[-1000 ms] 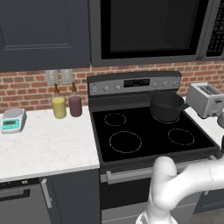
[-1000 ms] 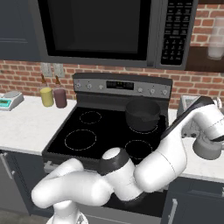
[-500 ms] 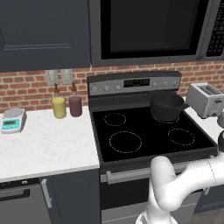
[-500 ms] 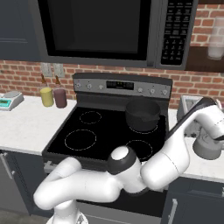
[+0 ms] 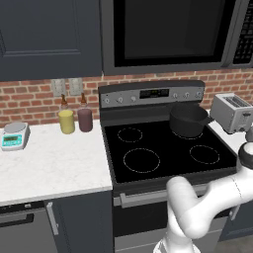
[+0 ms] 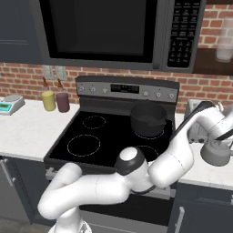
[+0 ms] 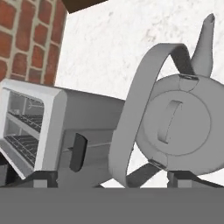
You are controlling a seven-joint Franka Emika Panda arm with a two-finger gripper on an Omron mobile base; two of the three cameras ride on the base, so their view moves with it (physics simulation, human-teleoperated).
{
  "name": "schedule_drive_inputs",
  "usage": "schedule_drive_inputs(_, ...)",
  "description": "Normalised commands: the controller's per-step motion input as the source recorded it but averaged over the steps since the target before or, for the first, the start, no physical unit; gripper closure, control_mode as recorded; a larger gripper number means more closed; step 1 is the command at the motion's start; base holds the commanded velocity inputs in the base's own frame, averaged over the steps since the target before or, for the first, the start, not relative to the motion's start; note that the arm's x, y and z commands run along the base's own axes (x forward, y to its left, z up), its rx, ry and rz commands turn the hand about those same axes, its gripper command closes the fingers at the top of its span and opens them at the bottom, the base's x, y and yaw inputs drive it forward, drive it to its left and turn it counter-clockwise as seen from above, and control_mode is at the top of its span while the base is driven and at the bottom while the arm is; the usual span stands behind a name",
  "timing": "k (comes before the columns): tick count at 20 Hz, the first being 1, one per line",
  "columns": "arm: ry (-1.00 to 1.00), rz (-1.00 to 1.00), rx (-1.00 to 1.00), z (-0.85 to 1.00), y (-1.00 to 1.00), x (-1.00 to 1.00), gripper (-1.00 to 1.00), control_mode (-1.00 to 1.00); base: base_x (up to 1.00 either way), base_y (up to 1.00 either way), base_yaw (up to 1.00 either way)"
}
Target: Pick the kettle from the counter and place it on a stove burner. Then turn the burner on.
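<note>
My pincer (image 7: 112, 177) is spread wide and holding nothing, hovering right over the kettle (image 7: 175, 118), which sits on the counter (image 7: 127, 48) just beside the toaster (image 7: 57, 127). The arched handle (image 7: 131, 118) runs between my tips, so I'd drop straight down, keep centred, and steer clear of that toaster.

Toaster (image 5: 232, 112), dark pot (image 5: 188, 120), scale (image 5: 14, 136)

Kitchen — stove (image 5: 163, 153), toaster (image 5: 232, 112).
</note>
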Motion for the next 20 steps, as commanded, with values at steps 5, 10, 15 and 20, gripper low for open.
schedule_drive_inputs(5,0.05,-0.06,-0.13,-0.60,0.00,0.33,-1.00,-1.00,0.00,0.00,0.00)
schedule_drive_inputs(10,0.02,-0.05,-0.13,-0.60,-0.01,0.24,1.00,-1.00,0.00,0.00,0.00)
schedule_drive_inputs(15,0.00,-0.01,-0.03,-0.25,-0.03,0.14,1.00,-1.00,0.00,0.00,0.00)
schedule_drive_inputs(20,0.00,0.00,0.00,-0.02,-0.16,-0.03,1.00,-1.00,0.00,0.00,0.00)
